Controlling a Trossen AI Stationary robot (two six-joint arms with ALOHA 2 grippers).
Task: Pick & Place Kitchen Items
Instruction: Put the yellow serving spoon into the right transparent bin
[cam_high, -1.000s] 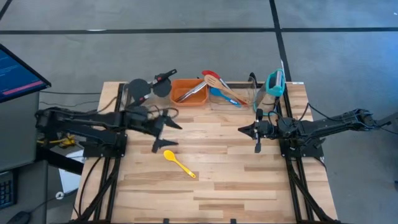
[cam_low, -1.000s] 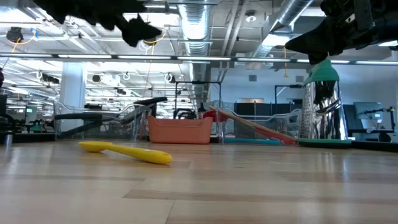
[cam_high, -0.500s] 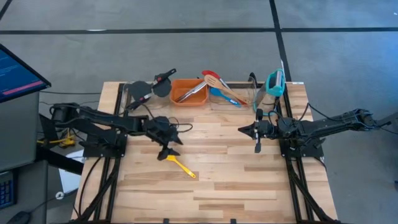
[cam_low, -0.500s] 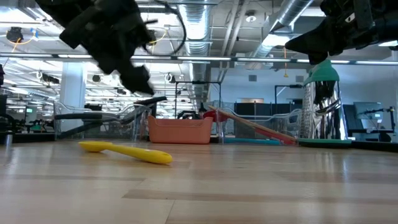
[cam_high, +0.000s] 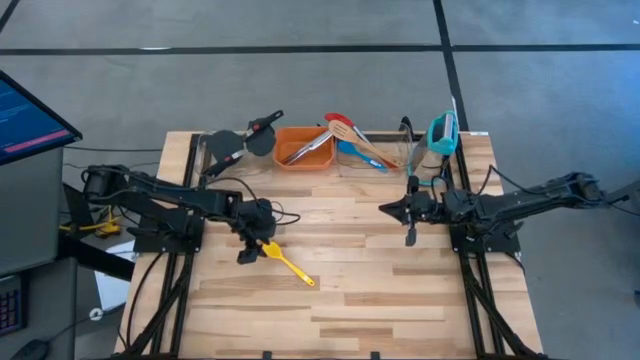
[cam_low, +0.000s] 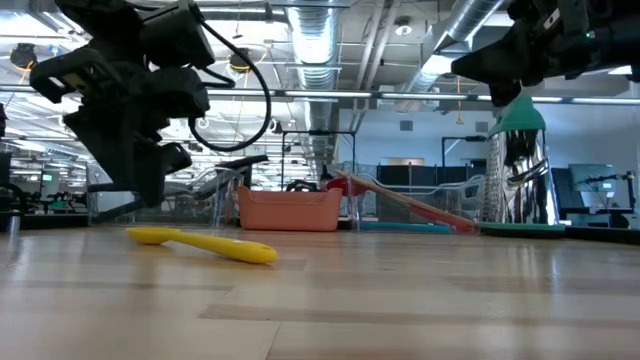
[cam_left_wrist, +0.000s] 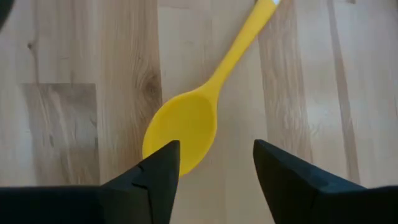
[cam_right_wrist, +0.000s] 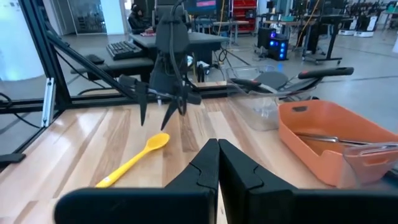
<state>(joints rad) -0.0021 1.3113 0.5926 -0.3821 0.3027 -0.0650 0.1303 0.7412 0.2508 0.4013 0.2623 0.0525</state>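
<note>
A yellow spoon (cam_high: 285, 260) lies flat on the wooden table, its bowl toward the left and its handle running toward the near right. It also shows in the low view (cam_low: 205, 243) and the right wrist view (cam_right_wrist: 134, 160). My left gripper (cam_left_wrist: 214, 163) is open and points down just above the spoon's bowl (cam_left_wrist: 183, 130), clear of it in the low view (cam_low: 150, 190). One finger stands over the bowl's edge, the other beside it. My right gripper (cam_high: 408, 215) is shut and empty, held above the table's right half (cam_right_wrist: 217, 162).
At the table's far edge stands an orange bin (cam_high: 303, 147) with metal tongs. A clear bin (cam_high: 225, 145) with black spatulas is to its left. Red, blue and wooden utensils (cam_high: 355, 145) lie to its right, beside a teal utensil (cam_high: 442, 132).
My left gripper has gone toward the table's near edge and down to the yellow spoon's bowl, tipping over until its fingers point down. The spoon has stayed where it was.
</note>
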